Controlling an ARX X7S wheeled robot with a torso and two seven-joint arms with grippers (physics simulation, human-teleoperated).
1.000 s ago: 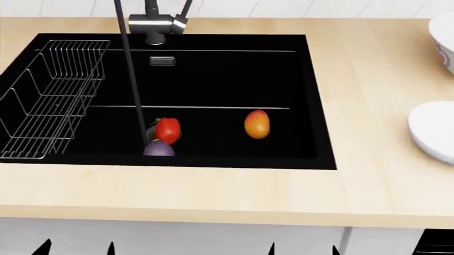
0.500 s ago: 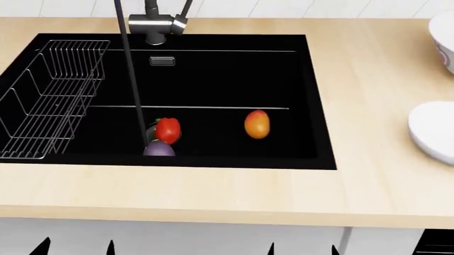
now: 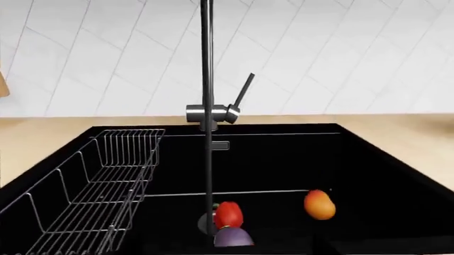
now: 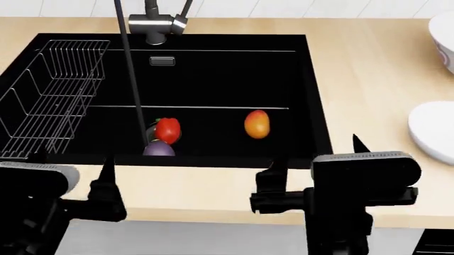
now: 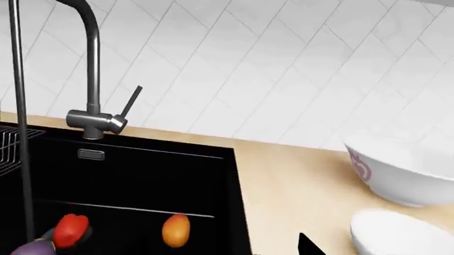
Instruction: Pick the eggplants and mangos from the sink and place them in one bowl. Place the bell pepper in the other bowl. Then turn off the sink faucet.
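Observation:
In the black sink [image 4: 312,95] the red bell pepper [image 4: 168,129] leans on the purple eggplant [image 4: 159,149], with the orange mango [image 4: 257,124] apart to their right. The same pepper [image 3: 228,214], eggplant [image 3: 233,237] and mango [image 3: 319,204] show in the left wrist view. The faucet [image 4: 157,24] stands behind the sink, its lever [image 5: 131,101] tilted up. A thin dark stream [image 4: 132,79] falls beside the pepper. The larger bowl [image 5: 401,172] and the smaller bowl [image 5: 397,234] sit on the counter at the right. My left gripper [image 4: 71,162] and right gripper [image 4: 317,155] hover open over the front counter, holding nothing.
A wire rack [image 4: 53,101] fills the sink's left side. Light wooden counter [image 4: 212,188] surrounds the sink, and a white tiled wall [image 5: 284,64] rises behind it. A small rectangular overflow plate [image 4: 161,61] sits on the sink's back wall.
Both grippers have risen into the head view from its bottom edge, where only fingertips showed before. The fruit and vegetables have not moved.

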